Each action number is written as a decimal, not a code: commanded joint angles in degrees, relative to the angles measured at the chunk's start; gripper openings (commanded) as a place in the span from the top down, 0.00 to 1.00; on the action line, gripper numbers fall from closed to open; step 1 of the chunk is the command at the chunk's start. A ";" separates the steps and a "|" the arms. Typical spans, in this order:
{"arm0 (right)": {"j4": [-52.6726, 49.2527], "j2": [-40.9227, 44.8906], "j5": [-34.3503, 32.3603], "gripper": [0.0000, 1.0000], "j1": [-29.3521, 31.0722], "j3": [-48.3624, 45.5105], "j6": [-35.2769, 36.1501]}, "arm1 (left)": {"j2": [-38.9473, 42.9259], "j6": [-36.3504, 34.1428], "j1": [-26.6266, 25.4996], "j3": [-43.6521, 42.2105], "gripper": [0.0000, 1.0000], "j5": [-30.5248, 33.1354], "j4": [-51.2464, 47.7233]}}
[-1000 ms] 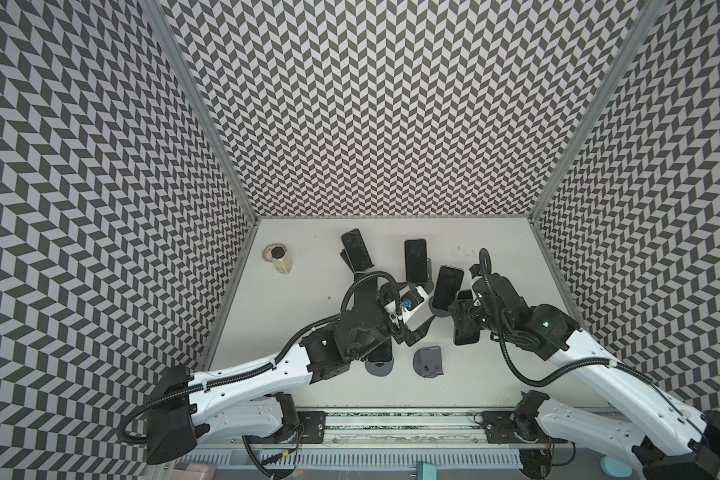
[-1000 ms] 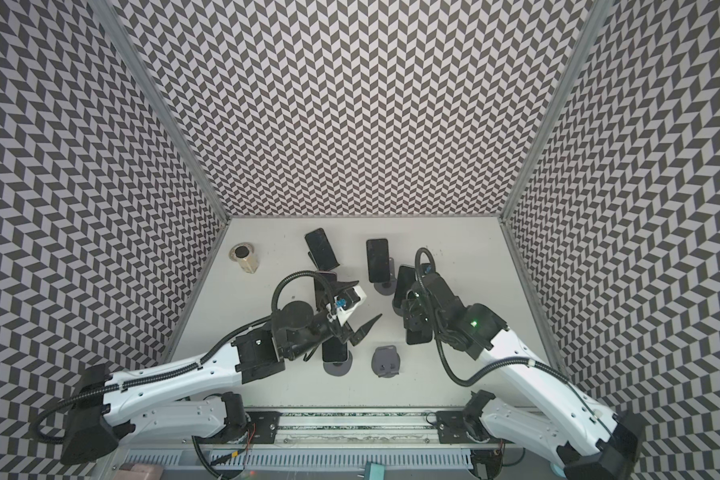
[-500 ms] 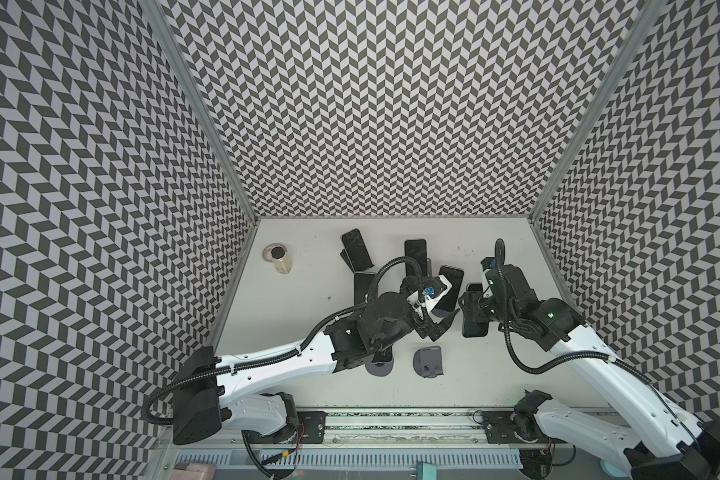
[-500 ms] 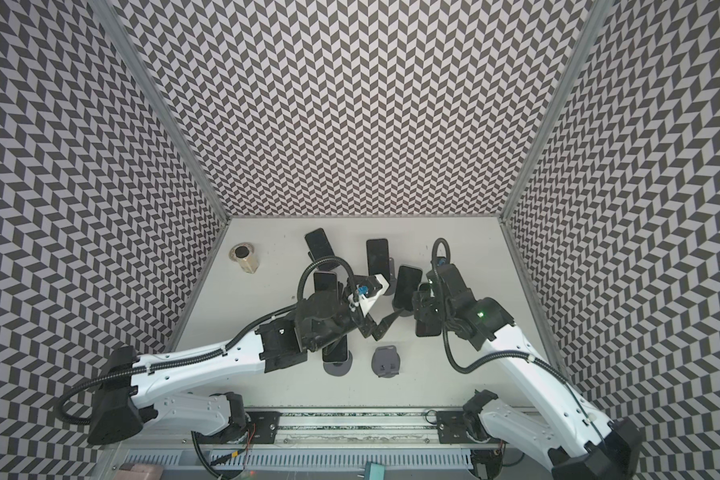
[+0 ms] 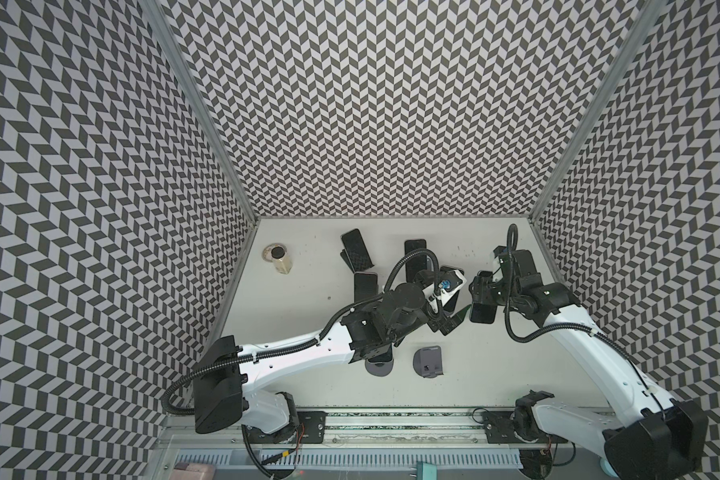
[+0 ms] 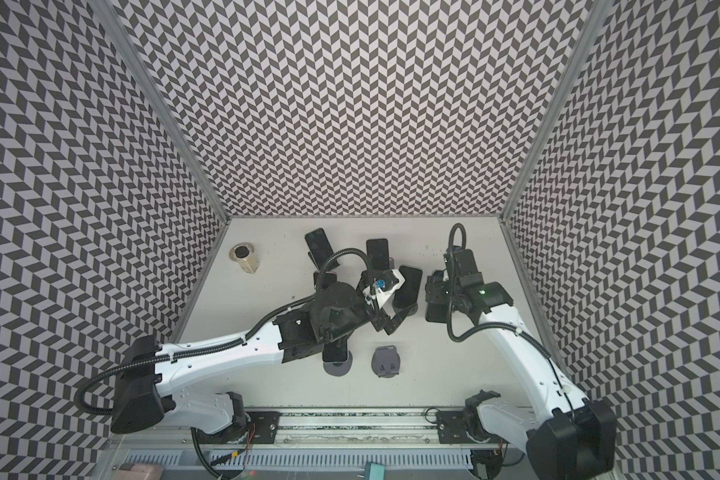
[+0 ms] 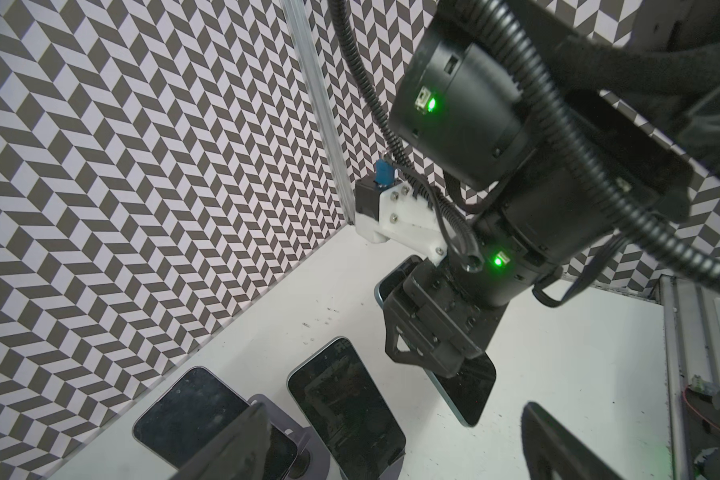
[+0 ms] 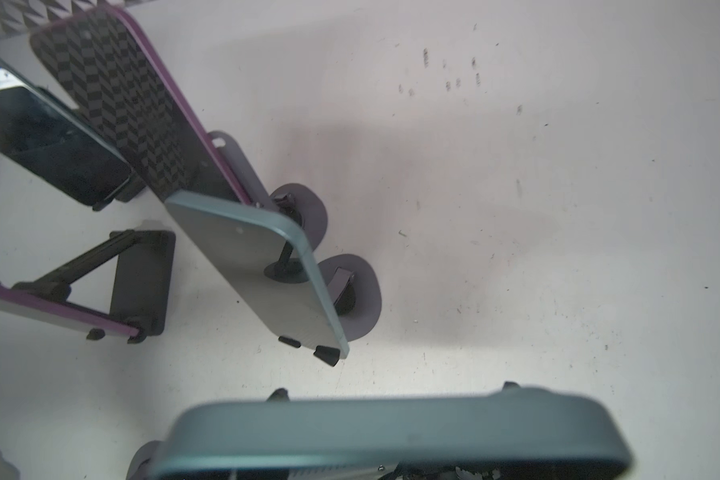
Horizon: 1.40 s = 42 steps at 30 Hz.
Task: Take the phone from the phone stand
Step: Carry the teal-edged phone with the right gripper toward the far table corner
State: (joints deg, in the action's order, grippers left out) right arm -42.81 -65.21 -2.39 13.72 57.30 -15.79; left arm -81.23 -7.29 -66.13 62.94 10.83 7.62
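clamping the phone [image 5: 482, 311] across its width, your right gripper [image 5: 481, 293] hangs beyond the empty phone stand [image 5: 428, 360], clear of it; your left gripper [image 5: 454, 321], jaws wide, sits between stand and phone.

Both top views look steeply down on the table [image 5: 308, 257]; wrist cameras sit close.
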 commanded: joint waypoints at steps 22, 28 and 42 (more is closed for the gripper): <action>9.94 -16.76 -0.14 0.53 -12.63 9.80 0.85 | -4.52 6.94 7.93 8.89 0.06 -9.86 -3.07; 8.37 -26.71 -0.25 0.53 -13.71 16.78 2.29 | -8.32 7.63 9.26 12.55 0.07 -10.83 -3.44; -5.38 -50.50 2.33 0.53 -13.89 43.49 6.15 | -14.07 13.87 12.16 18.23 0.09 -9.85 -7.19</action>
State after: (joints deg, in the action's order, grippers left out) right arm -46.44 -114.19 -0.40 0.08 95.85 -11.14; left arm -94.78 4.40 -54.48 78.91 0.86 1.58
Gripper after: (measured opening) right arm 0.728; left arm 0.907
